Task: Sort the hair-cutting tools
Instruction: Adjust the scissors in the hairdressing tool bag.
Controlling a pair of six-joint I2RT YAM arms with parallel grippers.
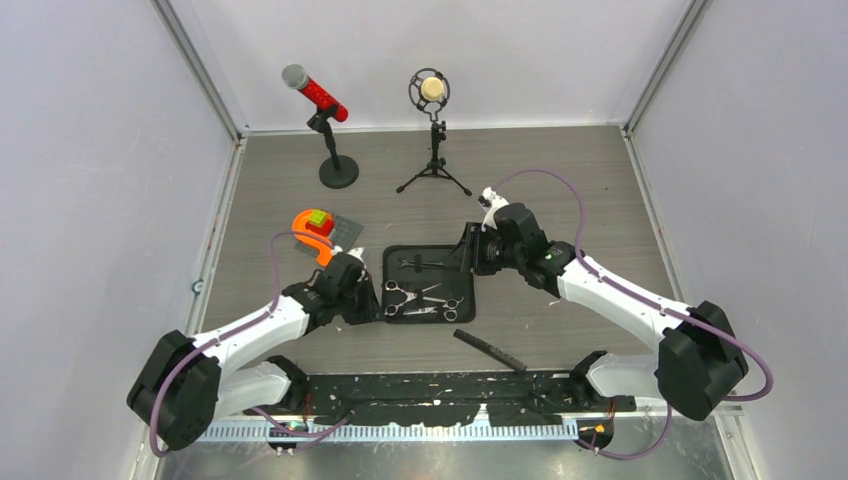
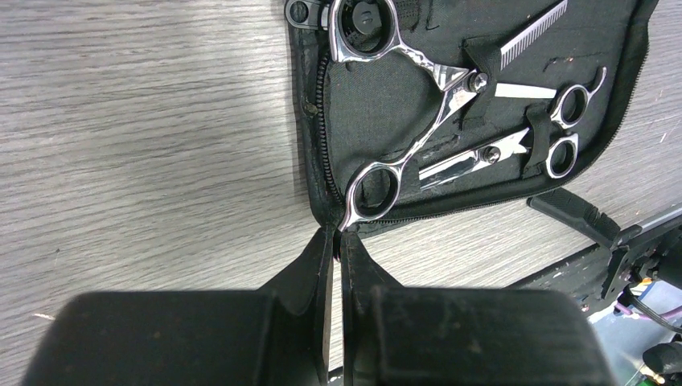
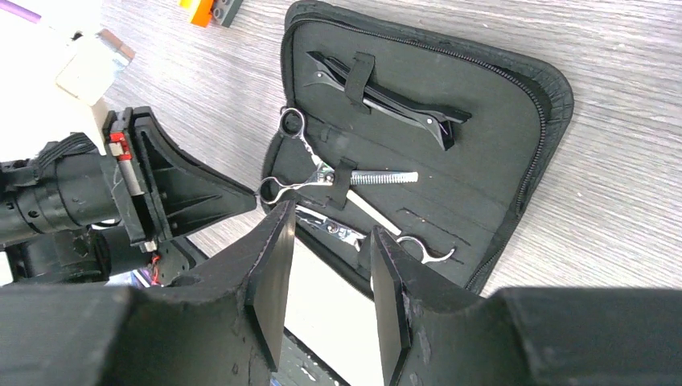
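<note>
Your left gripper [image 2: 338, 238] is pinched shut at 9 o'clock of the case [image 2: 362, 104]; your right gripper [image 3: 331, 229] hangs half open, empty, at 2 o'clock.

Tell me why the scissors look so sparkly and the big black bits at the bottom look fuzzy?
Left wrist view: light glints white off the silver scissors, and the left gripper sits too near the lens, so it blurs. Right wrist view: the right gripper is a bit soft too, the case sharper. Top view: everything small but sharp, with only soft shadows.
</note>
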